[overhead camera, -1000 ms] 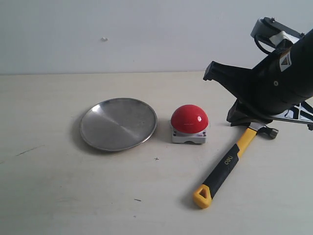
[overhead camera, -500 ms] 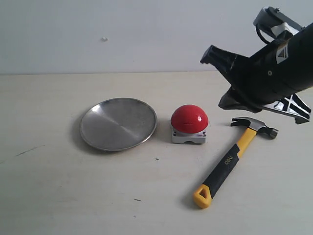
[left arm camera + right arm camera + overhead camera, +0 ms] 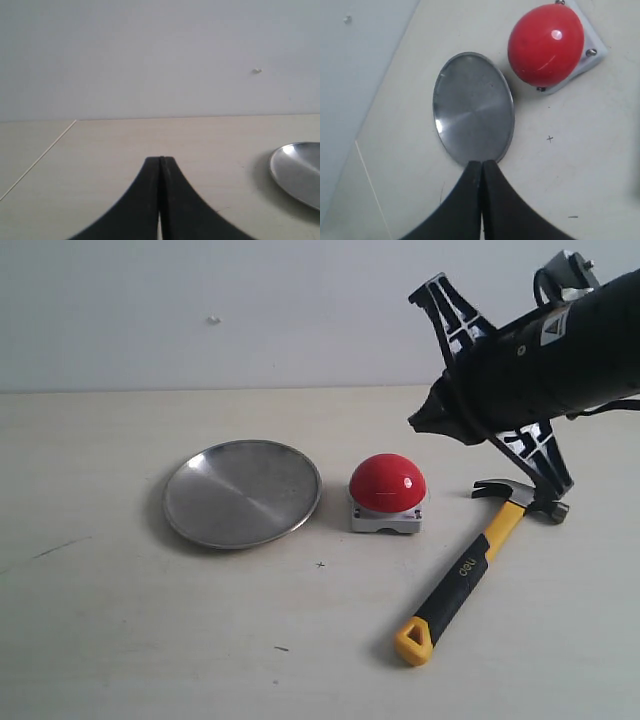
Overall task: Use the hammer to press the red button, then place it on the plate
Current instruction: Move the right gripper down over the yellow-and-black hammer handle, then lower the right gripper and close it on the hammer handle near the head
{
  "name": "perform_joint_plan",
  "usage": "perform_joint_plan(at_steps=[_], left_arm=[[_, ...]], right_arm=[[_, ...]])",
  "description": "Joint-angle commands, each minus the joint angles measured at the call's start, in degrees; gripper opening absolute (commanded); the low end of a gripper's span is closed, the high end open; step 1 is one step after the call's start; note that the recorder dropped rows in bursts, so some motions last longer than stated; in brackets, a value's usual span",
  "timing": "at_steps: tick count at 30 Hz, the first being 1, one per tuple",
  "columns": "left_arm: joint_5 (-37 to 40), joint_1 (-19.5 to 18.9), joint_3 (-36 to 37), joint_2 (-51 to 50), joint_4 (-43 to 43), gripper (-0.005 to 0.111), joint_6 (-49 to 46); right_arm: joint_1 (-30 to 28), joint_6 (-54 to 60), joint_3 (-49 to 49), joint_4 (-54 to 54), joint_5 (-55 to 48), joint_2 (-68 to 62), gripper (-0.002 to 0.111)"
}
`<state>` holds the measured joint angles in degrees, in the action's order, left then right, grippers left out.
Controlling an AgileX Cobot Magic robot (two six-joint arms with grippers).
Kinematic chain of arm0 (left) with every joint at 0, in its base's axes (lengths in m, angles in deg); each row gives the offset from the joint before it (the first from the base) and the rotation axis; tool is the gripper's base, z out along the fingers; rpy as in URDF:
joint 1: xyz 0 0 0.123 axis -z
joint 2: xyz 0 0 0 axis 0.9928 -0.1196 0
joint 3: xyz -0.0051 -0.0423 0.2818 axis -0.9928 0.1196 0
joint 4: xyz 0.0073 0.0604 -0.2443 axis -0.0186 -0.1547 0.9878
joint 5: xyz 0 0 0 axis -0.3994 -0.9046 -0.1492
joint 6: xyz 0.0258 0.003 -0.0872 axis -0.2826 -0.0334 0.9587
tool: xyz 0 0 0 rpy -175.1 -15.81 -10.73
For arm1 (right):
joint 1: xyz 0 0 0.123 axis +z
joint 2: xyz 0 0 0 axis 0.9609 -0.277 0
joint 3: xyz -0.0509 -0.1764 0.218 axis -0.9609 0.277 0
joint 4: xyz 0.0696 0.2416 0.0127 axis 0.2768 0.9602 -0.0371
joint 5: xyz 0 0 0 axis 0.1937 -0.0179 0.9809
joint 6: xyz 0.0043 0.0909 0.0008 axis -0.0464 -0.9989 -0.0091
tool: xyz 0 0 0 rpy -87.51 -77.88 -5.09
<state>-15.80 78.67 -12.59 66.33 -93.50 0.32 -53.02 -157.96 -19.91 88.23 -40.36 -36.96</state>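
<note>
The hammer (image 3: 470, 575) lies flat on the table at the right, with its dark head (image 3: 520, 495) toward the back and its yellow looped end toward the front. Left of the head stands the red button (image 3: 387, 483) (image 3: 546, 45), and the steel plate (image 3: 242, 492) (image 3: 472, 107) (image 3: 297, 172) lies further left. My right gripper (image 3: 418, 423) (image 3: 481, 162) hangs shut and empty above the table, right of the button and above the hammer's head, tilted down toward the plate. My left gripper (image 3: 160, 159) is shut and empty, well above bare table with the plate off to one side. The exterior view does not show it.
A pale wall (image 3: 250, 310) rises behind the table. A thin seam (image 3: 40, 155) crosses the tabletop on the left gripper's side, away from the plate. Small dark marks, one a cross (image 3: 320, 564), dot the table in front of the button.
My right arm has lifted and turned, swinging its gripper up off the hammer's head, which now shows. The hammer, button and plate have not moved.
</note>
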Motion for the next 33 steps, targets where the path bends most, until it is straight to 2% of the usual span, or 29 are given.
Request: perform_joint_plan(at_steps=[1, 3, 5, 7, 10, 14, 18, 23, 28, 31, 33], left_arm=[[-0.14, -0.20, 0.17, 0.23, 0.55, 0.000, 0.01], [-0.14, -0.20, 0.17, 0.23, 0.55, 0.000, 0.01], [-0.14, -0.20, 0.17, 0.23, 0.55, 0.000, 0.01], [-0.14, -0.20, 0.17, 0.23, 0.55, 0.000, 0.01], [-0.14, -0.20, 0.17, 0.23, 0.55, 0.000, 0.01], [-0.01, -0.20, 0.17, 0.23, 0.55, 0.000, 0.01], [-0.01, -0.20, 0.17, 0.23, 0.55, 0.000, 0.01], [0.12, -0.20, 0.17, 0.23, 0.55, 0.000, 0.01], [0.25, -0.20, 0.17, 0.23, 0.55, 0.000, 0.01], [0.25, -0.20, 0.17, 0.23, 0.55, 0.000, 0.01], [0.25, -0.20, 0.17, 0.23, 0.55, 0.000, 0.01]], right_arm=[[0.13, -12.71, -0.39, -4.97, -3.82, -1.80, 0.000], [0.13, -23.33, -1.38, -12.82, -11.88, -4.23, 0.000], [0.65, -28.33, -3.73, -21.69, -20.67, -7.03, 0.000], [1.04, -32.11, -6.00, -25.01, -26.78, -10.16, 0.000], [1.47, -33.06, -9.33, -24.11, -27.33, -14.65, 0.000], [3.46, -36.13, -15.02, -28.14, -30.10, -22.08, 0.000], [3.46, -35.65, -15.19, -27.41, -30.52, -23.98, 0.000], [3.46, -35.07, -15.19, -32.02, -30.16, -24.07, 0.000], [2.87, -35.08, -15.19, -30.36, -30.02, -25.12, 0.015], [0.02, -28.38, -15.19, -24.98, -26.99, -26.84, 0.023], [-2.06, -24.95, -15.19, -24.01, -25.21, -27.76, 0.033]])
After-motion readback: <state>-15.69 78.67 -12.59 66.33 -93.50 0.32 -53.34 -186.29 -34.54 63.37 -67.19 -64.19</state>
